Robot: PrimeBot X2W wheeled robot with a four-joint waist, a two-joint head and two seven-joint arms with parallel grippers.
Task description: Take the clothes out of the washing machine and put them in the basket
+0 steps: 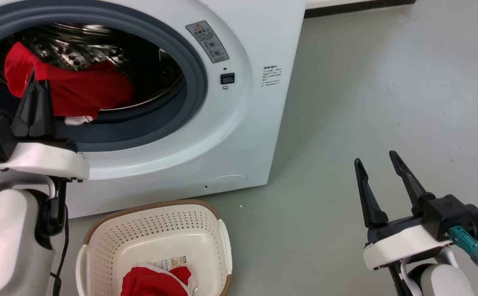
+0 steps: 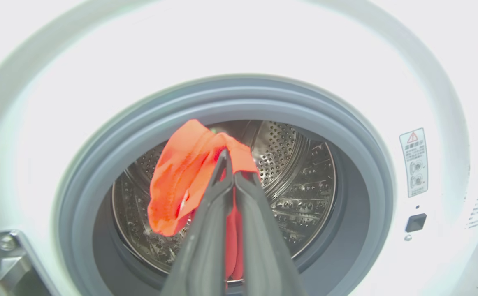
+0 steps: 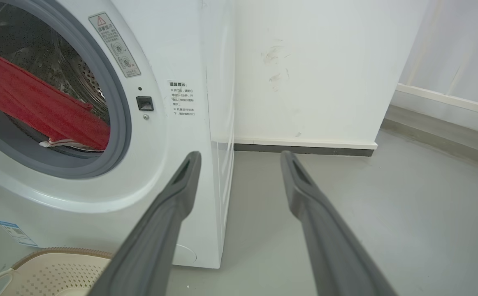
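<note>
The white washing machine stands with its grey-ringed porthole uncovered. A red garment stretches from the drum up to my left gripper, which is shut on a fold of it at the porthole's mouth. In the left wrist view the gripper pinches the cloth, lit orange, before the steel drum. The garment hangs as a taut red band in the right wrist view. Below the machine the cream basket holds another red garment. My right gripper hovers open over the floor, holding nothing.
Grey floor spreads to the right of the machine. A white wall with a dark skirting strip runs behind it. A metal door hinge sits at the porthole's lower left. The basket's rim lies just below the machine's front.
</note>
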